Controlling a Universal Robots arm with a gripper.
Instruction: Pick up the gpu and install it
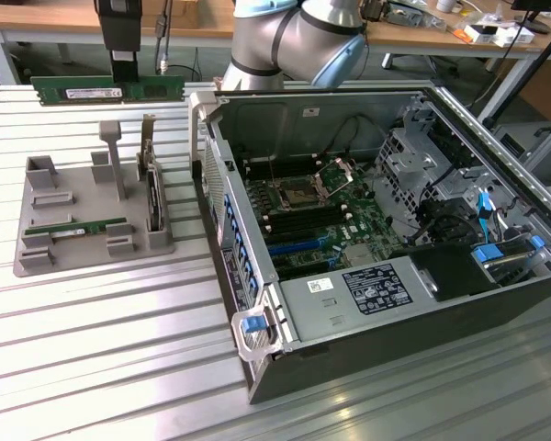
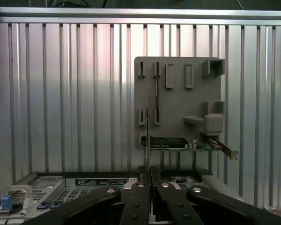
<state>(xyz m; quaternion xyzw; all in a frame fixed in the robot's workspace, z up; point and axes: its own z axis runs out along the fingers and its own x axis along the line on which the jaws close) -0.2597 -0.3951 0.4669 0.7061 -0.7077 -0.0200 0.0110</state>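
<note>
The memory stick (image 1: 83, 91) is gripped edge-up in the narrowly closed jaws of the gripper (image 1: 124, 77). It is held at the far side, at the exterior view's left, beyond the grey holder (image 1: 73, 197). Its long axis is level, running left to right.

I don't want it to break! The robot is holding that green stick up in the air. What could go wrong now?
1. The gripper pinches the memory stick by its thin edge, above the table. It could slip or tilt.
2. The memory stick is long, so one end might knock the computer case beside it.
3. The slots on the board inside look narrow. A crooked stick could jam or bend.
</note>
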